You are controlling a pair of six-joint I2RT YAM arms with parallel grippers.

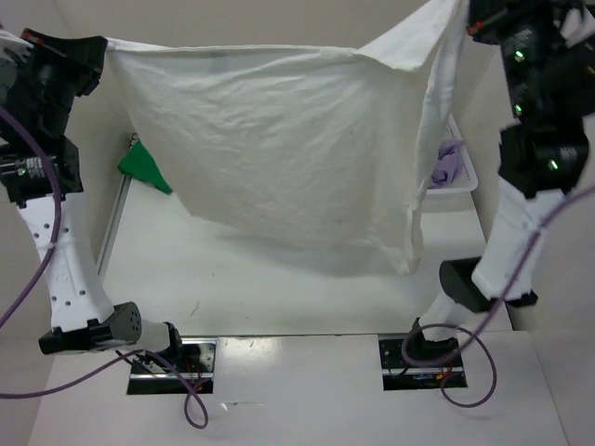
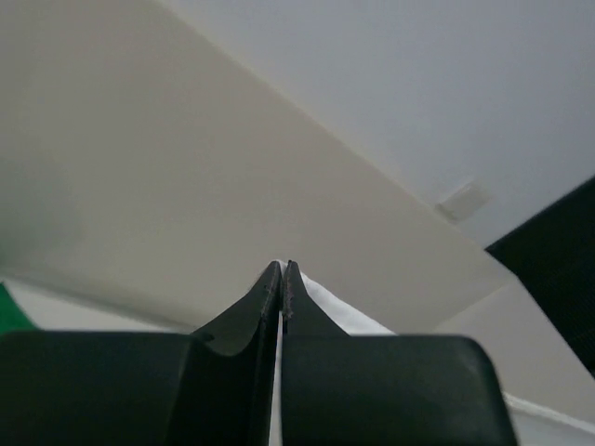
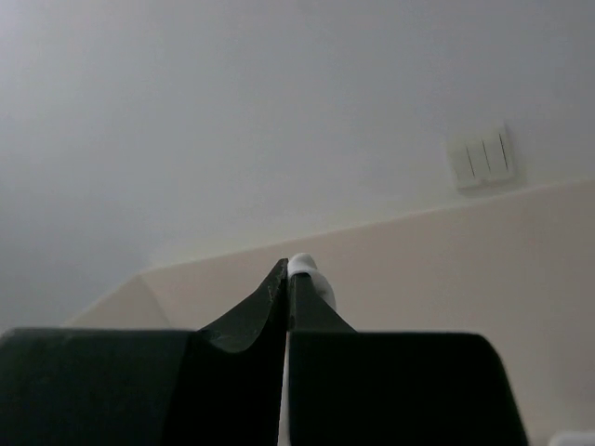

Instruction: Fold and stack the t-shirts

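My left gripper (image 1: 100,46) and right gripper (image 1: 468,23) clenched on cream shirt (image 1: 279,139) | hangs between them; looks light, limp | best held at top corners

The cream-white t-shirt (image 1: 288,139) is plain, the green t-shirt (image 1: 144,169) bright, the lavender t-shirt (image 1: 449,165) pale, and the basket (image 1: 457,188) white.

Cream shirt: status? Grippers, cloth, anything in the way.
Left gripper, right gripper both shut on cream shirt corners. Shirt hanging spread between them. Green shirt lies behind, left side.
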